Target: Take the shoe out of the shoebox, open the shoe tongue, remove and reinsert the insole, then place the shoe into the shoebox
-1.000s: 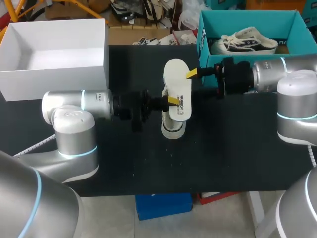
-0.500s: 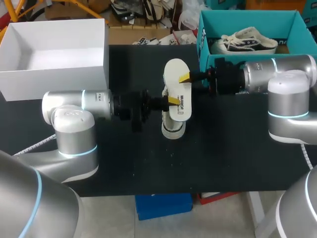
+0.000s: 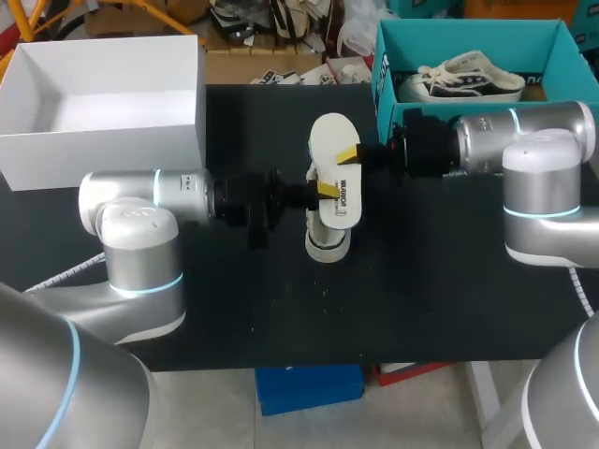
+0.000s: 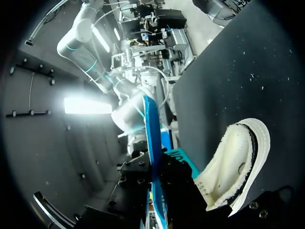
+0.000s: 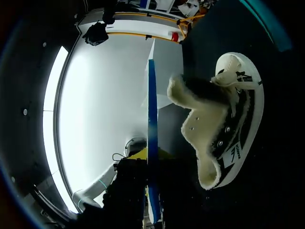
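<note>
Two sets of jaws now meet the white, blue-backed foam insole (image 3: 333,138): your right jaws just slid onto its top, grip unclear, left jaws clenched mid-insole above the white canvas shoe (image 3: 328,245), ready for reinserting.

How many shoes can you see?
2. One shoe stands on the table, partly under the insole. The other shoe lies in the teal box. More could be hidden inside the boxes.

A robotics lab: left arm (image 3: 140,198) and right arm (image 3: 524,136) over a black table (image 3: 421,281), white box (image 3: 103,145) and teal shoebox (image 3: 468,42)
</note>
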### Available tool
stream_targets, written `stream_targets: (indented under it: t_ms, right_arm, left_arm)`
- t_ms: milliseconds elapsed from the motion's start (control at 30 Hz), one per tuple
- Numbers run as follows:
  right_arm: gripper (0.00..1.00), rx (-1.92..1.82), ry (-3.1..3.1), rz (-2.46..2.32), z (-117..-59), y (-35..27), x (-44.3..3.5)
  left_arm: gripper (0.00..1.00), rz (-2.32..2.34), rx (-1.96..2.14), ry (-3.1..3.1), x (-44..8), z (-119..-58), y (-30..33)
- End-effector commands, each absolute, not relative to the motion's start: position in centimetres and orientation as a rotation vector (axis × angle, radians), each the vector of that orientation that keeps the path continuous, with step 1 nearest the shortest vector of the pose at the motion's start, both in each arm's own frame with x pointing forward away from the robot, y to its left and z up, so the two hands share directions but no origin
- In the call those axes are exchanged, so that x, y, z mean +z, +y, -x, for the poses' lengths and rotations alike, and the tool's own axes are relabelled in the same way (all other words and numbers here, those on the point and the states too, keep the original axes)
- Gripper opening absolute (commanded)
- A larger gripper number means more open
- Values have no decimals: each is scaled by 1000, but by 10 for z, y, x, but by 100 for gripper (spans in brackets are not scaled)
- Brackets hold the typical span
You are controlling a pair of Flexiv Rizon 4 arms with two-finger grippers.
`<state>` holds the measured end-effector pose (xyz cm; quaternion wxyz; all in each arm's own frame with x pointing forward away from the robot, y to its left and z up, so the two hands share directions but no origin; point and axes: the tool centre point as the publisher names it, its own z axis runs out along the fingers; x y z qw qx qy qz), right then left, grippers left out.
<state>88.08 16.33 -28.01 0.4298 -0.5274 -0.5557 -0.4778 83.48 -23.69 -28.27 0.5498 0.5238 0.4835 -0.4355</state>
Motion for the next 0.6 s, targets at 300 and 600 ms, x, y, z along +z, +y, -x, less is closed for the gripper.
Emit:
stream_targets:
  t_ms: [300, 600]
  right_arm:
    - [0, -1194, -1385, 1317, -881, 164, -281]
    - [0, -1194, -1385, 1317, -881, 164, -281]
  left_arm:
    - [100, -1473, -869, 1528, -260, -803, -215]
    - [100, -1674, -601, 1841, -240, -791, -199]
